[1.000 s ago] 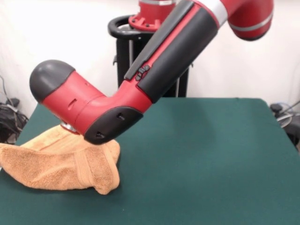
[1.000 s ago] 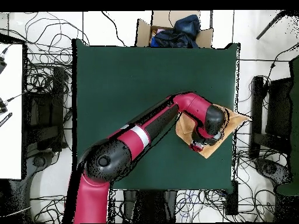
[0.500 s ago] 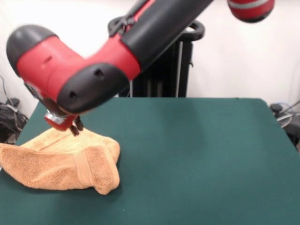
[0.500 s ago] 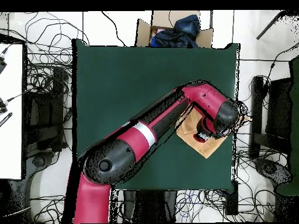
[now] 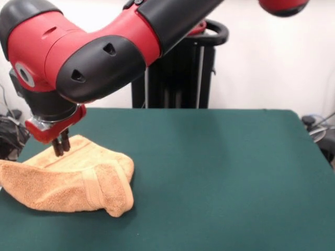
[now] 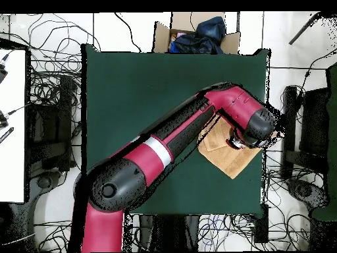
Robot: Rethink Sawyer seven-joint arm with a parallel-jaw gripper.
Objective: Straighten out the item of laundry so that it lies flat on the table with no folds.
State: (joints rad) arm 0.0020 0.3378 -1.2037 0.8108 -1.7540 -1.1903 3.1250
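towel (image 5: 68,180) bunched, folded at desk (image 5: 220,172) edge. end effector (image 5: 60,148) just above its upper fold, fingers pressed together, nothing pinched.

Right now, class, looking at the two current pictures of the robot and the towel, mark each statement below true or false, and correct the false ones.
1. The towel lies flat with no folds. False: it is bunched and folded over.
2. The towel sits near an edge of the table. True.
3. The gripper holds the towel up in the air. False: its closed fingertips are just above the towel, which rests on the table.
4. The arm reaches across the green top to the towel. True.
5. A second towel lies mid-table. False: only one towel shows.
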